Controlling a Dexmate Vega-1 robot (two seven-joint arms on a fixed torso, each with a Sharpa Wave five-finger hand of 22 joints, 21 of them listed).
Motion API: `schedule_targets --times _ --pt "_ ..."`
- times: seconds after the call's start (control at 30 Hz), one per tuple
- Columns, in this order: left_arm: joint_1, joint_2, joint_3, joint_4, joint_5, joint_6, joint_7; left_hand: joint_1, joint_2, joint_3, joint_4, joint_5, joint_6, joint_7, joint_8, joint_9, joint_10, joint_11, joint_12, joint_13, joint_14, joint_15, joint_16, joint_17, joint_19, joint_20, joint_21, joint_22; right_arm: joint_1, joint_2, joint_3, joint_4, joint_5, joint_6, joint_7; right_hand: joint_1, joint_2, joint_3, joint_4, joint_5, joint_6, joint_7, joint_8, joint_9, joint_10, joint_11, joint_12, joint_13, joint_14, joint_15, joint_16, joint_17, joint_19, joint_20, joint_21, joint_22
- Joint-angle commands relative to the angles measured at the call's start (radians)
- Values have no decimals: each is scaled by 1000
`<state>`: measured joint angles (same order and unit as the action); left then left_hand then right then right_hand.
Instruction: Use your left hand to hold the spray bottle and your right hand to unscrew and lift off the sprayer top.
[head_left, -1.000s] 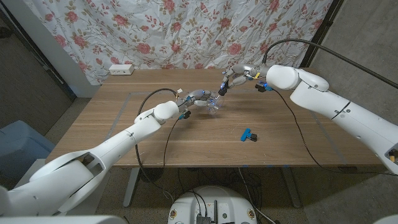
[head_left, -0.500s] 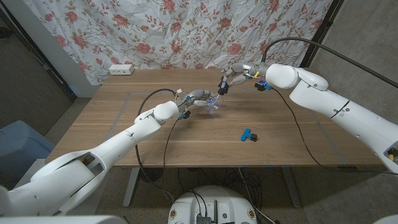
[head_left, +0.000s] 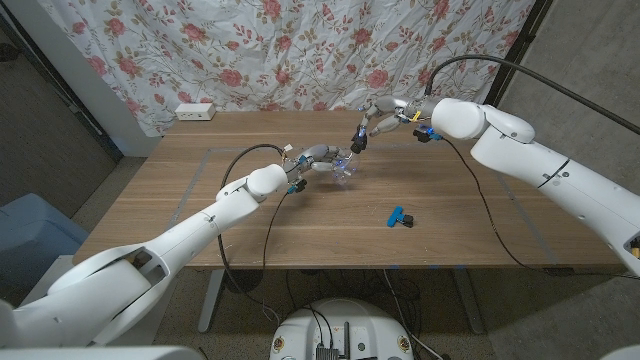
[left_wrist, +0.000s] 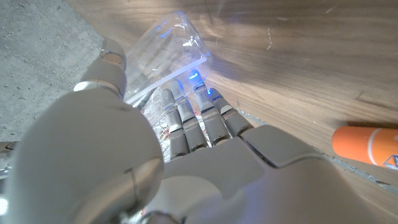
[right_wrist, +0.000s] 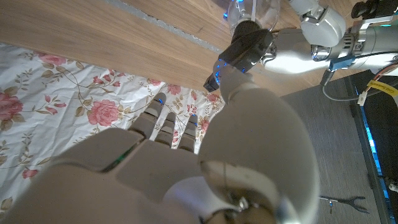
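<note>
In the head view my left hand (head_left: 318, 158) grips a clear spray bottle (head_left: 345, 169) near the table's middle, towards the back. Just above the bottle is its black sprayer top (head_left: 358, 139), pinched by my right hand (head_left: 380, 118), which reaches in from the right. The left wrist view shows the clear bottle (left_wrist: 166, 45) held beyond my left hand (left_wrist: 186, 155). The right wrist view shows my right hand (right_wrist: 186, 155) holding the black sprayer top (right_wrist: 245, 45) at the neck of the bottle (right_wrist: 252, 9). Whether the top has come free of the neck I cannot tell.
A blue and black clip (head_left: 400, 217) lies on the wooden table (head_left: 300, 225) to the right of the middle. A white power strip (head_left: 195, 112) sits at the back left edge, under a floral curtain (head_left: 280, 50). An orange object (left_wrist: 367, 144) lies near my left hand.
My right hand and forearm have risen slightly and drawn back a little with the sprayer top. My left hand and the bottle have stayed in place.
</note>
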<state>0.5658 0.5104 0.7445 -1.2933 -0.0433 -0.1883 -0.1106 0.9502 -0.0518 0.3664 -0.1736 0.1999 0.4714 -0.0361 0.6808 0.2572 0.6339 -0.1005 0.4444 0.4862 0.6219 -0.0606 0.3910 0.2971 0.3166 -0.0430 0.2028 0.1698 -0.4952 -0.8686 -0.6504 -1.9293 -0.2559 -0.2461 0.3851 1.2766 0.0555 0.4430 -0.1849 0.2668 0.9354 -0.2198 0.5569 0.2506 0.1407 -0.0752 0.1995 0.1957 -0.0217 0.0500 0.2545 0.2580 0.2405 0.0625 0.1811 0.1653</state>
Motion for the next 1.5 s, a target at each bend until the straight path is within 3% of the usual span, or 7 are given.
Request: schedule_targets --times 0.03,0.57,0.67,0.73,0.87,0.97,1.5 --pt "17 7 -4 -26 7 10 17 68 98 2 9 4 23 -14 133 3 66 -59 3 25 8 -145 -3 1 9 -76 -3 4 -30 -31 51 -39 32 -3 -18 15 -3 -8 5 3 -15 -2 -8 -5 -6 3 -2 0 -2 6 0 4 -2 4 2 2" --pt "30 7 -9 -38 19 3 45 64 101 2 10 4 22 -16 137 0 68 -61 2 27 9 -147 -6 2 9 -75 -3 4 -75 -67 101 -107 85 -69 -48 -81 -36 -70 45 -16 -109 0 -75 -35 -18 34 -1 2 3 45 2 6 15 40 9 2" --pt "34 5 -11 -40 26 0 59 64 101 2 8 4 21 -17 137 -1 68 -62 1 28 11 -148 -7 1 9 -76 -3 4 -87 -68 108 -120 93 -86 -64 -153 -33 -98 71 -21 -118 2 -88 -38 -16 46 1 3 7 54 2 7 19 48 9 2" --pt "39 3 -13 -43 31 -1 74 63 101 2 9 4 20 -17 138 -1 69 -62 2 28 11 -148 -7 2 9 -76 -3 4 -94 -68 113 -127 102 -98 -72 -236 -26 -126 102 -24 -129 6 -100 -37 -12 58 3 3 12 58 3 8 20 52 8 3" --pt "54 -1 -19 -53 41 0 109 63 101 2 8 4 22 -17 139 -2 69 -62 1 29 12 -148 -8 2 11 -76 -3 4 -105 -73 116 -143 108 -120 -88 -319 -23 -155 128 -27 -139 7 -111 -35 -3 68 5 3 24 64 7 10 29 66 10 3" --pt "61 -3 -21 -59 44 4 124 62 102 2 8 4 22 -17 140 -3 69 -59 0 29 12 -148 -9 1 11 -75 -3 4 -111 -75 113 -158 99 -143 -106 -350 -25 -167 136 -28 -140 11 -115 -35 10 79 9 3 33 67 11 11 35 74 11 3" --pt "94 -16 -28 -83 65 18 200 62 104 2 7 4 21 -18 144 -6 71 -60 -2 31 13 -147 -12 2 12 -74 -3 4 -156 -86 104 -249 71 -289 -185 -571 -47 -249 197 -55 -88 97 -117 -37 73 105 20 3 101 77 33 16 70 112 14 4"
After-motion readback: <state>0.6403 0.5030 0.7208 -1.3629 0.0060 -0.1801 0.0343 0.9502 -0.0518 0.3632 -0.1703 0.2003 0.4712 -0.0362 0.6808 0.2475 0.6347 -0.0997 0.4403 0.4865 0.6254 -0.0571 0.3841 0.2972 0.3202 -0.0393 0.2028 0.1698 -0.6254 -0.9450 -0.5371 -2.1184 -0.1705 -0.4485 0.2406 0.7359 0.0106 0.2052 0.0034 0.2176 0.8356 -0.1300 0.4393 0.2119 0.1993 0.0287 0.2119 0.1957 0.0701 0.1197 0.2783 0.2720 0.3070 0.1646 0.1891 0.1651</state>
